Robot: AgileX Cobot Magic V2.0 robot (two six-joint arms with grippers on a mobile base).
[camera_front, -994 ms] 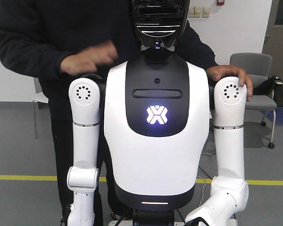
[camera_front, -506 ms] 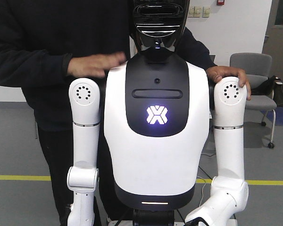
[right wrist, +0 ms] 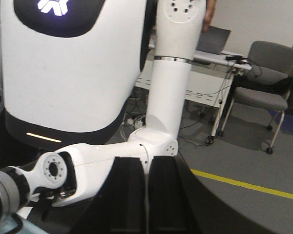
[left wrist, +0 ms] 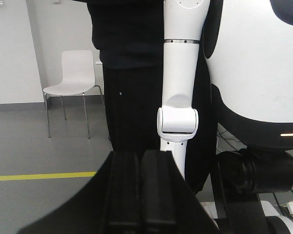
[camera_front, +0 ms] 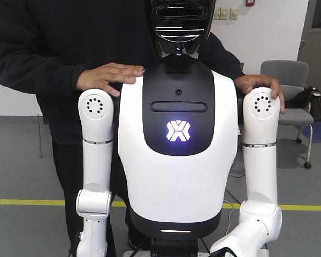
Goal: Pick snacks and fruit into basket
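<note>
Snacks, fruit: I see none.
Left gripper point(left wrist: 142, 195): jaws together, empty.
Right gripper point(right wrist: 146, 195): jaws together, empty.

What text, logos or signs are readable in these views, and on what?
No readable words or numbers in any view.
Glowing "X"-shaped logo, no letters: on the robot's chest panel, also partly in the right wrist view.
Red sign high on the wall: too small to read.
Wall switch plates: no legible marking.
Left gripper and right gripper: no markings show.
</note>
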